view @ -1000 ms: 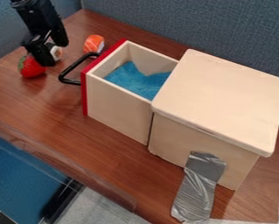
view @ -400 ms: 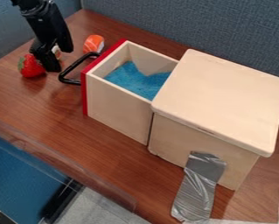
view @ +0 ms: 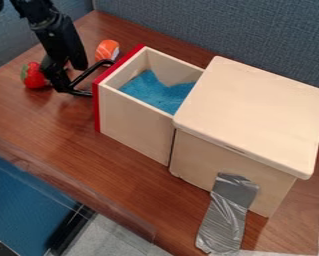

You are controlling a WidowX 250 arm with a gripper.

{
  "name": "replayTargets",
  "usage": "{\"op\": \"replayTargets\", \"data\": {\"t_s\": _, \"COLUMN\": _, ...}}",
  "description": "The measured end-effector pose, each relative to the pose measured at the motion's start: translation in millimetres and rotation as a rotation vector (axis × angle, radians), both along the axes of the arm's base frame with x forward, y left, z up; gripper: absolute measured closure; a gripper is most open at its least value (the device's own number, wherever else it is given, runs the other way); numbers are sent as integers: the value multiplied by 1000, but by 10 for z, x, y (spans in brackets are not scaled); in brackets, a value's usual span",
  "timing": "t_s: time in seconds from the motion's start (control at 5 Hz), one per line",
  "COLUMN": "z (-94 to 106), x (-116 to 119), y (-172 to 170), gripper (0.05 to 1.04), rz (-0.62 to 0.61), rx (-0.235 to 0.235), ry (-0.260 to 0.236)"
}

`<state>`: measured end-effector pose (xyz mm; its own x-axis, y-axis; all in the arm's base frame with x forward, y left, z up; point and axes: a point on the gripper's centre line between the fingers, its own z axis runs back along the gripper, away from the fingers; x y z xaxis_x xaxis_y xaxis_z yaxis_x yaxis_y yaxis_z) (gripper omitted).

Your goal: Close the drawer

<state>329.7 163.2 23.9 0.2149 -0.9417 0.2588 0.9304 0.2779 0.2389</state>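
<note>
Lower, rightward: black gripper (view: 71, 79), fingers parted, by black bar handle (view: 89, 73), red strawberry (view: 33, 77) alongside; red-fronted wooden drawer (view: 135, 120) lengthwise toward upper left.

The brown table (view: 61, 122) carries a box (view: 255, 110) with drawer (view: 135, 120), tape (view: 227, 215), strawberry (view: 33, 75) and orange-white sushi (view: 107, 50).

The black arm (view: 53, 31) slants down, its fingers (view: 55, 76) parted.
</note>
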Motion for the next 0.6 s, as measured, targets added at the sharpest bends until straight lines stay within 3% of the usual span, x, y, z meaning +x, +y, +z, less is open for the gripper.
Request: {"op": "replayTargets", "data": {"t_s": 0.6, "z": -8, "x": -51, "y": -303, "gripper": 84, "rz": -8, "rx": -11, "ry": 2}}
